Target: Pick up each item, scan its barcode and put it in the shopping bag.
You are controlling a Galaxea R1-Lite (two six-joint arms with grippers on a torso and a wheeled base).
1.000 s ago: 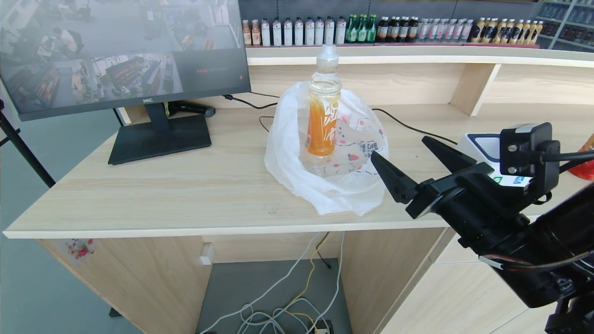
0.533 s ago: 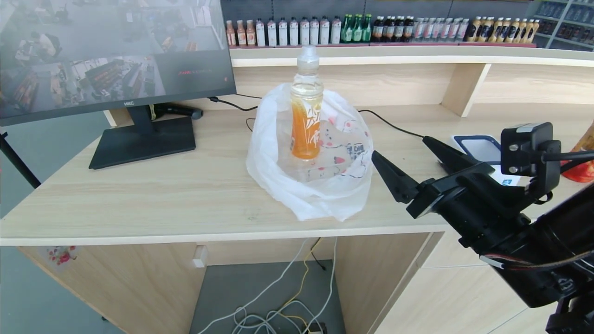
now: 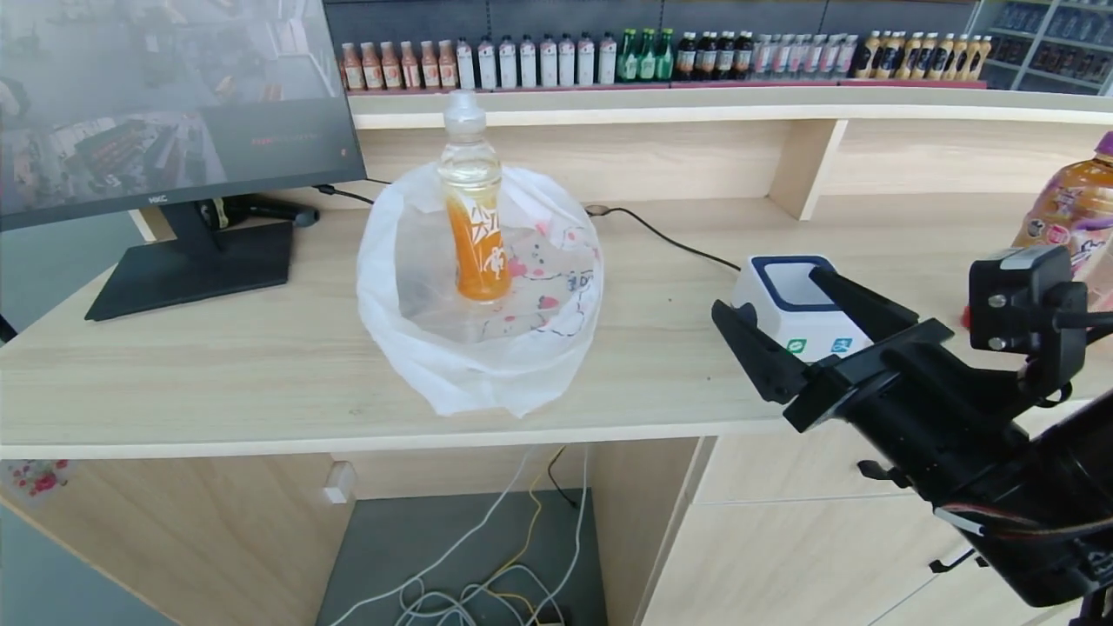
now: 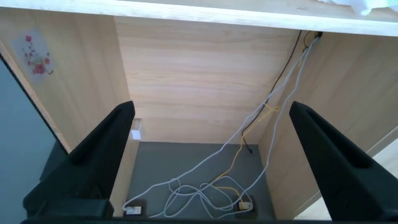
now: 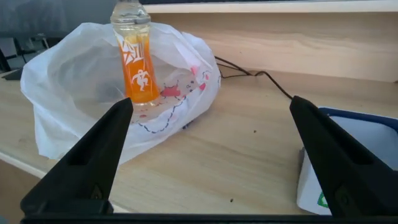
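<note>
A: Right hand [image 3: 767, 289]?
B: Fingers spread, empty, low at the desk's [image 3: 217, 365] front edge, just before the barcode scanner [image 3: 800, 335].
A: Left hand [image 4: 212, 109]?
B: Spread too, hanging under the desktop.
A: Next item?
B: Probably the purple-capped bottle [image 3: 1065, 204] at far right. It looks rigid, weighty if full, with a slick label, so grip it mid-body. The orange drink bottle [image 3: 476, 243] stands upright in the shopping bag [image 3: 452, 374].

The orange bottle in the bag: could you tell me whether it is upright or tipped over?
Upright: the orange bottle stands inside the shopping bag, its cap uppermost.
</note>
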